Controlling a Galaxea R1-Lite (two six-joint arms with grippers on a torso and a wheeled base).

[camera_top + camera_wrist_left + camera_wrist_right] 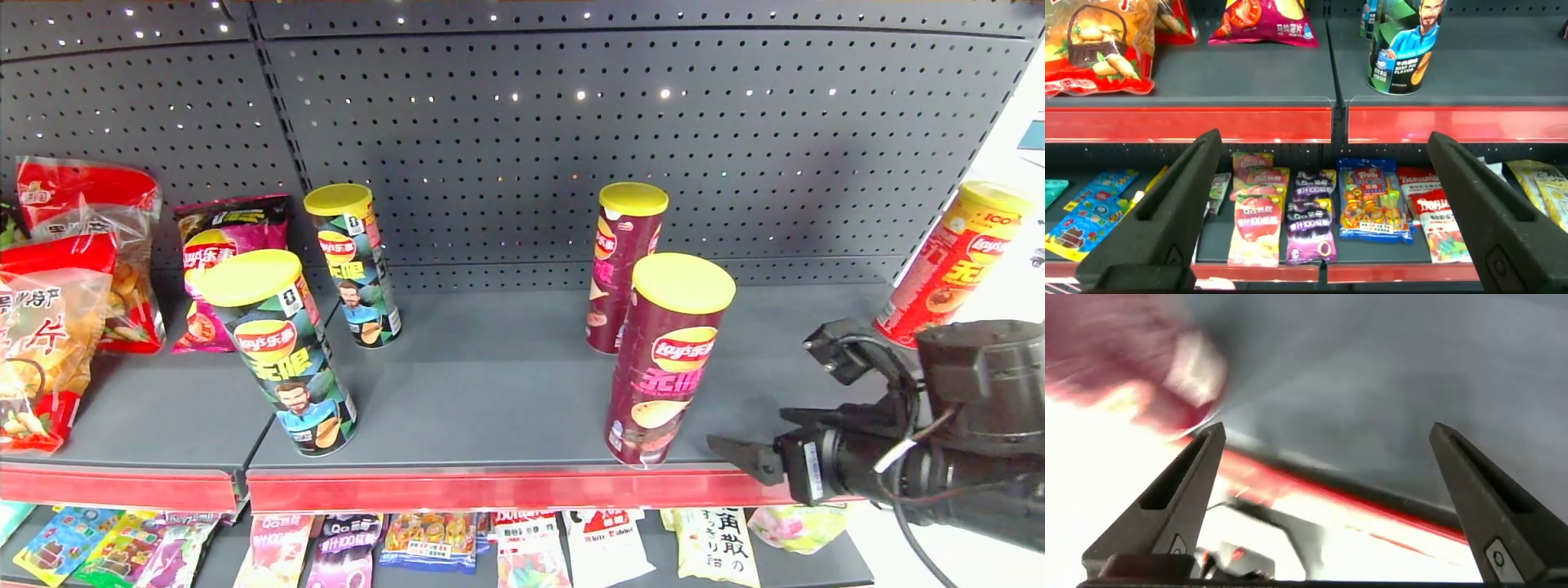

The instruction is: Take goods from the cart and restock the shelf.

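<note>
Head view: bright, even overhead light, looks fine tbh. Pinprick glints through pegboard (522, 131) holes above right claw (747, 437), plus broad soft shadow up there. Outboard of claw, blown-out white. Pegboard seams bow near frame edges.

Right wrist: maroon can (1135, 367) past claw is pure smear. White glare under red shelf edge (1315, 486).

Left wrist: crisp. Lower shelf (1388, 149) ahead of left claw (1324, 137) kinda dim at back.

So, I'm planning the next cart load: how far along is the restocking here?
Looks far from done: a front maroon yellow-lidded tube and a rear maroon tube stand on the grey metal shelf, a red yellow-lidded tube at its right end. In hand: nothing; the right claw is open near the front maroon tube, the left claw open too. Left: the shelf's bare stretches need filling.
</note>
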